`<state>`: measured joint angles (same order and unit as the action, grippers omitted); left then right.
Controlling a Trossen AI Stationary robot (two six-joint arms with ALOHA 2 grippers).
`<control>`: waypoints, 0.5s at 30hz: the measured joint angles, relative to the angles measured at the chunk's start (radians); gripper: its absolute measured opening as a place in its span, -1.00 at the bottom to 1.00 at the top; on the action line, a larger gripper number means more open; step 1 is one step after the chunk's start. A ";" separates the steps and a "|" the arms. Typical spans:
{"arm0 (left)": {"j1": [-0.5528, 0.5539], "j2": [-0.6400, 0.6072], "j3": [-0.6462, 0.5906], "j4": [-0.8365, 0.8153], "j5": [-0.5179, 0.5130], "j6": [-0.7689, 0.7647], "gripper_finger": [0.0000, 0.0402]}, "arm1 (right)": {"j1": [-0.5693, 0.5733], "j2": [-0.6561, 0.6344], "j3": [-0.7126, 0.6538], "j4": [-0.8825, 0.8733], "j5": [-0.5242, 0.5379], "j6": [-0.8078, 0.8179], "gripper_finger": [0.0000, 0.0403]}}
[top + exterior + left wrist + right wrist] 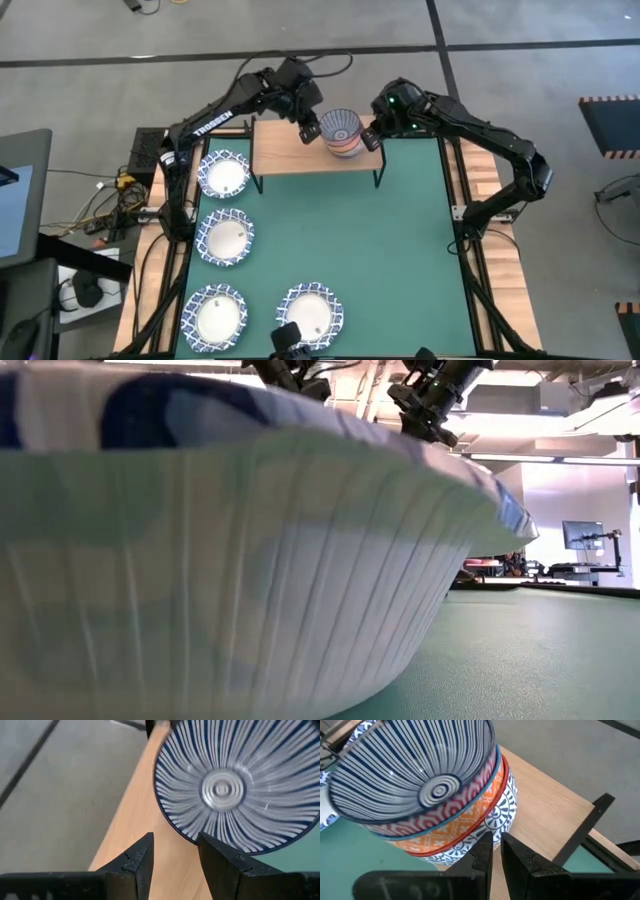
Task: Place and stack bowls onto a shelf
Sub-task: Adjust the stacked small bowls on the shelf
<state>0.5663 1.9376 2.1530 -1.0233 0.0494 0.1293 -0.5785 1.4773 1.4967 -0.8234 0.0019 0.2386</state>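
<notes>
Broadly, the green mat (330, 250) fills the table, and the shelf (300, 145) stands at its far edge, wooden top on black legs. Four wide bowls with blue lattice rims lie on the mat: three in a column down the left side (223, 174) (225, 237) (216, 312) and a fourth (311, 312) near the front middle. In the low view one of them (230, 550) sits so close to the camera that it blocks much of the view; both grippers show above its rim, and the mat and room to its right.

Both arms reach inward over the shelf from their own sides, elbows bent and wrists angled down toward the stack of small bowls (343, 133) on the shelf's right half. The stack leans: a ray-patterned bowl (415, 770) sits tilted on top, with orange (450, 832) and blue-and-white (502, 810) bowls nested under it.

The left gripper (309, 129) hovers just left of the stack, fingers (137, 862) parted and empty over the wood, one tip near the top bowl's rim. The right gripper (371, 136) is against the stack's right side, its fingers (520, 857) nearly together with a slim gap, tips at the lowest bowl's wall. Whether they pinch the rim I cannot tell, since the bowls hide the tips.
</notes>
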 joint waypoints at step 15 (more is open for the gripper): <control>-0.003 -0.001 -0.012 0.053 0.025 0.001 -0.31 | 0.032 0.035 0.000 -0.008 -0.008 0.002 -0.67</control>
<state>0.5629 1.9366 2.1410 -0.9707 0.0745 0.1306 -0.5468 1.5123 1.4967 -0.8311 -0.0058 0.2407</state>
